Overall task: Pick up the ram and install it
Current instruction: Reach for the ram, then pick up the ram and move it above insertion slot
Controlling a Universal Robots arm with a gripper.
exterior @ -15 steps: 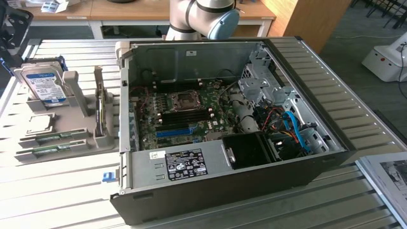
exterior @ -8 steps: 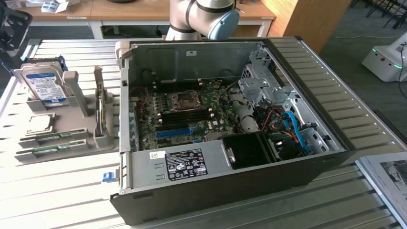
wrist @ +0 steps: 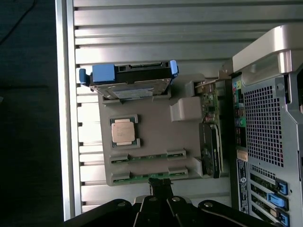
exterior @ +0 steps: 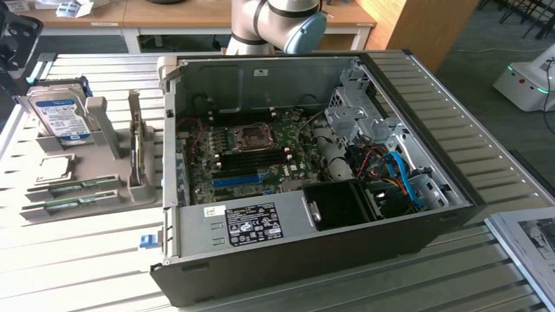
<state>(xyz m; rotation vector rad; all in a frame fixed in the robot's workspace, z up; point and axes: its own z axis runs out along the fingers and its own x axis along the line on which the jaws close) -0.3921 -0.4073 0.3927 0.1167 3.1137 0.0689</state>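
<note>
Two ram sticks, thin green boards, lie side by side in the slots of a grey holder tray (wrist: 151,135): one ram stick (wrist: 148,156) and a second ram stick (wrist: 142,176) nearer the tray's edge. In the exterior view the same ram sticks (exterior: 71,188) (exterior: 65,207) sit at the tray's near end, at that view's left. My gripper (wrist: 160,185) hangs above the tray, its dark tip over the outer stick's middle. The motherboard's black ram slots (exterior: 251,155) lie inside the open computer case (exterior: 286,273).
On the tray also stand a hard drive (exterior: 59,116), a brownish expansion card (exterior: 136,146) and a processor chip (wrist: 124,131). A bright blue slot strip (exterior: 236,181) lies on the motherboard. The robot arm (exterior: 277,23) rises behind the case. The table is slatted metal (exterior: 78,260).
</note>
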